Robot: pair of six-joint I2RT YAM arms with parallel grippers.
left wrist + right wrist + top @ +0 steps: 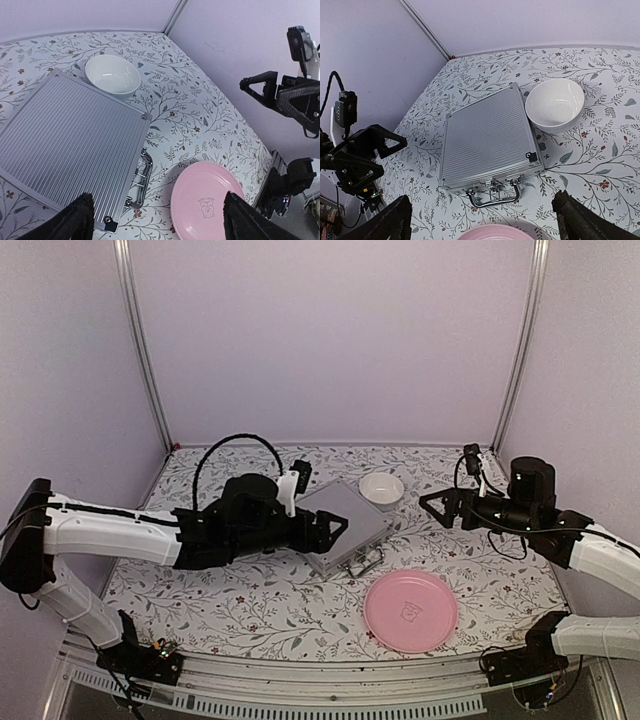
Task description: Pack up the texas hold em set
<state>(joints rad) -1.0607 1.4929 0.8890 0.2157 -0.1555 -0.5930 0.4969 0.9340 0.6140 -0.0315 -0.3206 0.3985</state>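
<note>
Plate [410, 612]: pink, nearest the front of the table [250, 610], just clear of the case.
Handle [495, 197]: a metal loop lying flat on the case's near edge, pointing at the plate. It looks the best place to take hold.
Case [487, 137]: silver and ribbed, flat on the table mid-scene with its lid down. I cannot tell whether its catches are fastened.
Handling: a stiff shell, probably slick on the broad lid. It is likely heavy if the chips are inside, so I would push or press on it, or pinch an edge.
Left gripper [335, 532]: over the case's near-left side, fingers spread wide, holding nothing.
Right gripper [438, 508]: off to the right, above the table, jaws apart and empty.
Bowl [381, 490]: white, at the case's far corner.
</note>
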